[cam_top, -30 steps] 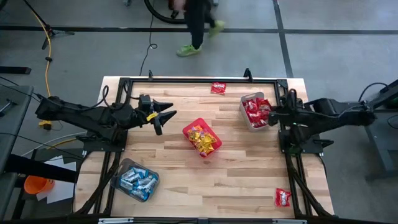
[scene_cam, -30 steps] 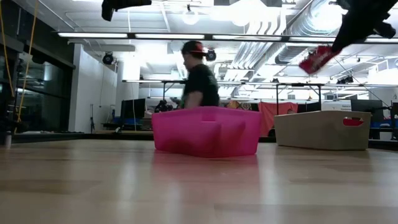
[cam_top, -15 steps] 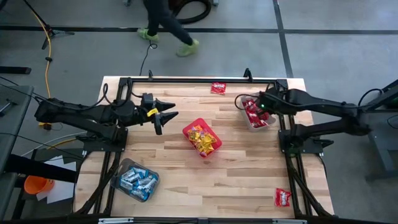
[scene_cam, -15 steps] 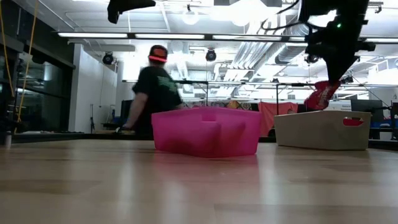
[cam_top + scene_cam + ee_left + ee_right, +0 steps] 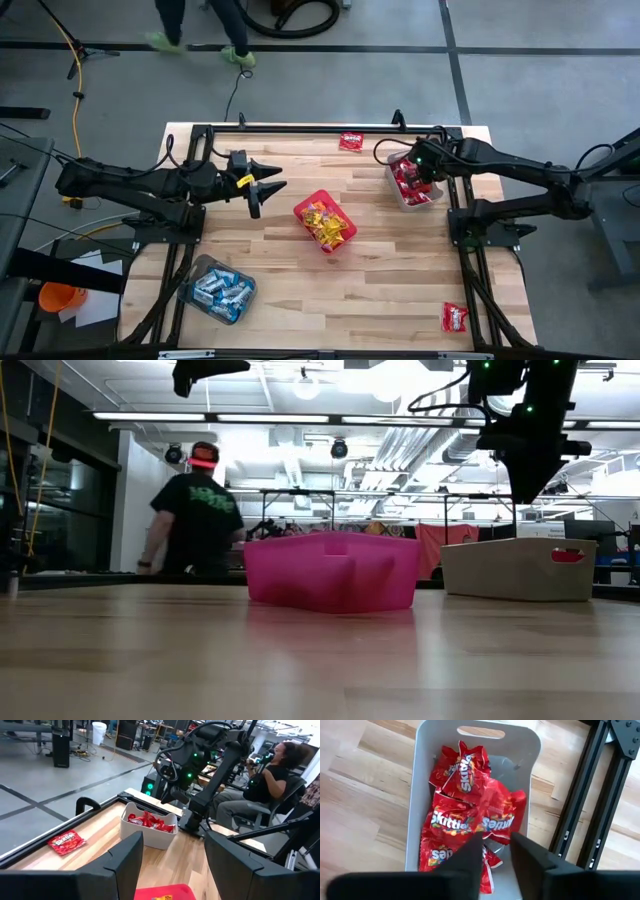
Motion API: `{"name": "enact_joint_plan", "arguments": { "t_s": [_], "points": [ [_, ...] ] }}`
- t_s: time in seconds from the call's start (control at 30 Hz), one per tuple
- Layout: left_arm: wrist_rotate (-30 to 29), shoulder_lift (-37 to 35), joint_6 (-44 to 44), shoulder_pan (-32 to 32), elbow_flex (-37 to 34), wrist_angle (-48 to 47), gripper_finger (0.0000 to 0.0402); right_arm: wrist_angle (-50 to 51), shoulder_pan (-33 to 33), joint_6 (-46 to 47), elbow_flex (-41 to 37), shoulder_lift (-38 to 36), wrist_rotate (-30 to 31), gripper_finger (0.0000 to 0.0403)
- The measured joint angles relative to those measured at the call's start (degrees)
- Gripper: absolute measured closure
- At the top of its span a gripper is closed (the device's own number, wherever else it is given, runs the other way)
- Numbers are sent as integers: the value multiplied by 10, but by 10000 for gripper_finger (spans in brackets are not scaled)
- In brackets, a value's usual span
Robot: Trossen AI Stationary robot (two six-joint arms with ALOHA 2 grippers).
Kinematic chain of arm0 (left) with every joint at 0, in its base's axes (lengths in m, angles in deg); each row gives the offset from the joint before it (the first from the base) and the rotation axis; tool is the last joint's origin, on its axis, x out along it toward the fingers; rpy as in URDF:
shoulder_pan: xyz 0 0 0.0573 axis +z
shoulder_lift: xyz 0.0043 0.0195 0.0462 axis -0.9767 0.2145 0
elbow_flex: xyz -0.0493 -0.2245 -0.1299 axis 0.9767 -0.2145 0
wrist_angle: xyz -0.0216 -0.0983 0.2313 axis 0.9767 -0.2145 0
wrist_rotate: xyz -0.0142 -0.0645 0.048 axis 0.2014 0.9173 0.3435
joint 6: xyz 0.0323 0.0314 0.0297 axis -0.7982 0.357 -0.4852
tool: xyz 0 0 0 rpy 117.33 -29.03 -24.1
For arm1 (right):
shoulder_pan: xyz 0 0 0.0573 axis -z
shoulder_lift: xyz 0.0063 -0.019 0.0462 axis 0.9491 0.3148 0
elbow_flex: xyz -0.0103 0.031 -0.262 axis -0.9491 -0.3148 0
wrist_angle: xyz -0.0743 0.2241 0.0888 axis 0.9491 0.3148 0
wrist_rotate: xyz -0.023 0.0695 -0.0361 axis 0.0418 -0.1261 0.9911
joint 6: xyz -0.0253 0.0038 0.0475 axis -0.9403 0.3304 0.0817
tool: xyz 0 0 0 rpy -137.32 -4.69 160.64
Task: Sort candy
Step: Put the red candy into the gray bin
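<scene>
Over the grey tub (image 5: 411, 181) at the table's far right corner, the right gripper (image 5: 413, 163) is held; in its wrist view its fingers (image 5: 470, 855) are parted with a narrow gap and nothing is seen between them. Directly below them the tub is seen packed with shiny red packets (image 5: 465, 822), piled loosely and overlapping, all inside the tub's walls. From the low view the same arm hangs above the grey tub (image 5: 518, 568), though the fingertips themselves are hard to make out there against the ceiling.

One red packet (image 5: 351, 141) is left lying flat on the wood near the table's far edge, apart from the tub, and it is also seen from the left wrist (image 5: 66, 843). Another loose red packet (image 5: 455, 318) lies near the table's near right corner, well apart from everything else.

Near the table's middle, the red square bin (image 5: 325, 221) is set at an angle and holds yellow packets (image 5: 327, 225). At the near left corner, a clear tub (image 5: 217, 289) is filled with blue-and-white packets (image 5: 220, 288).

The left gripper (image 5: 268, 186) is held above the wood to the left of the red bin, with its fingers partly open and empty, pointing across the table towards the right arm.

Beyond the table a person (image 5: 195, 510) is seen in the room.
</scene>
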Motion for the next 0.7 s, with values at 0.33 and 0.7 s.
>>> {"name": "enact_joint_plan", "arguments": {
  "t_s": [0.33,0.7],
  "points": [
    [16,0,-4,0,0,0,202,11,0,-48,52,0,-2,173],
    [17,0,55,0,0,0,202,-144,0,-27,106,8,-66,148]
  ]
}}
